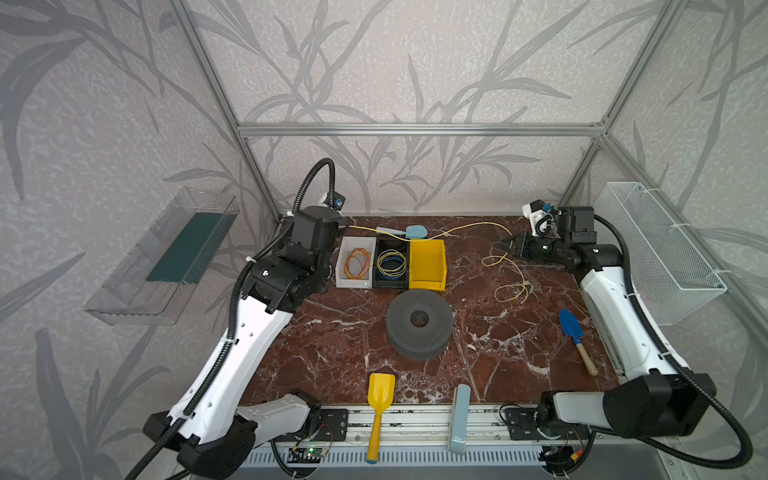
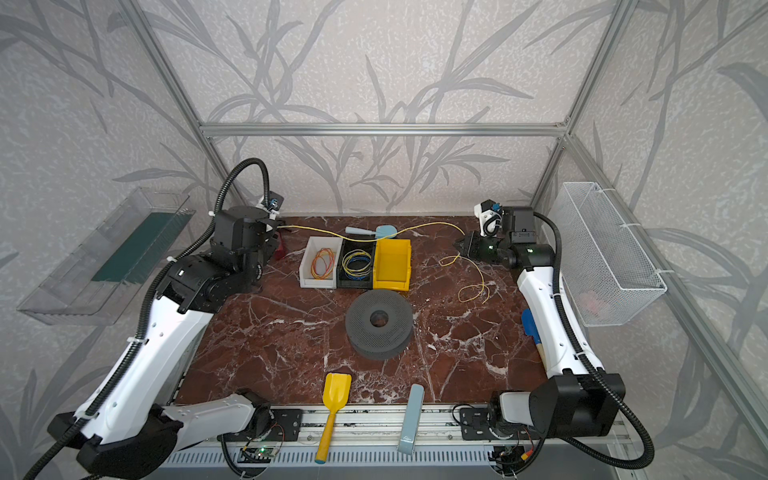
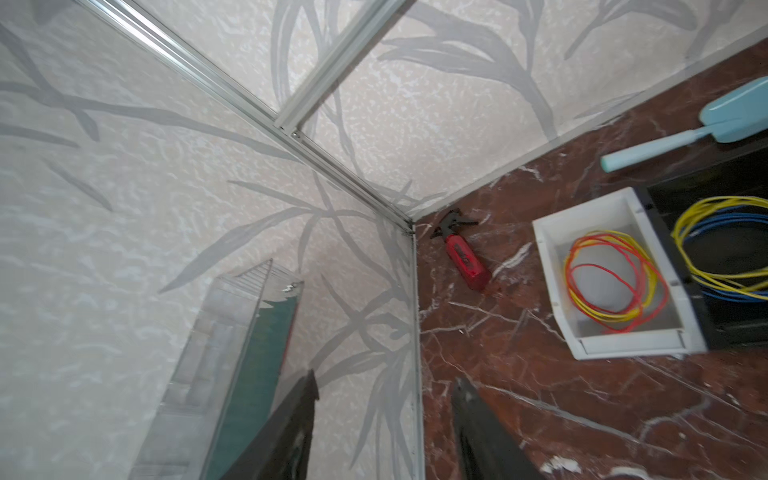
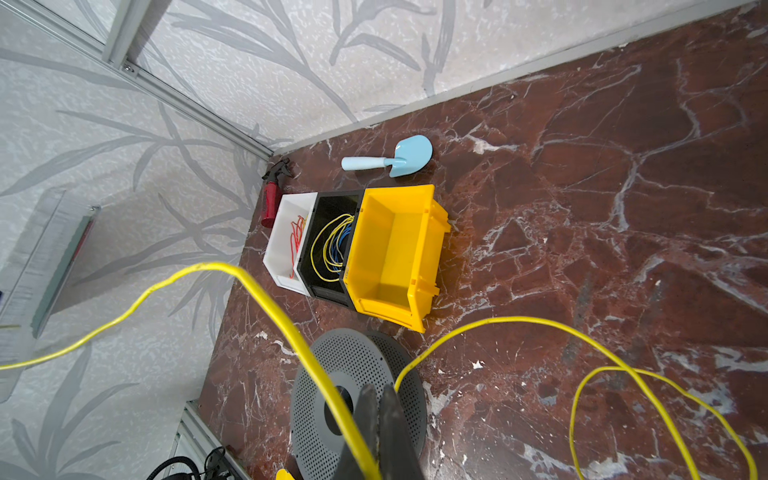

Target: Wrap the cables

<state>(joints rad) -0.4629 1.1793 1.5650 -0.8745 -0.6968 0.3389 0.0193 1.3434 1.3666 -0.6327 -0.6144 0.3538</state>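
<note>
1. The spool sits mid-surface, and no wire shows on it. Winding has not yet begun, I judge, and a slack lead could slide off its rim.
2. Behind it to the right, loose loops of wire hang from the right end effector, crossing one another. Pulled fast, they could cinch into a knot.
3. The right end effector is pinched tight on the wire just above those loops. So thin a strand could slip through under a tug.
4. Further back, the wire spans across the yellow bin's back edge and the trowel. If it sags, it could snag the bin or drag the trowel.
5. In the far left corner, the left end effector stands part-wide, with nothing between its fingers in the wrist view. The wire's end is just beside it and looks unheld, so it may drop and whip loose.
</note>
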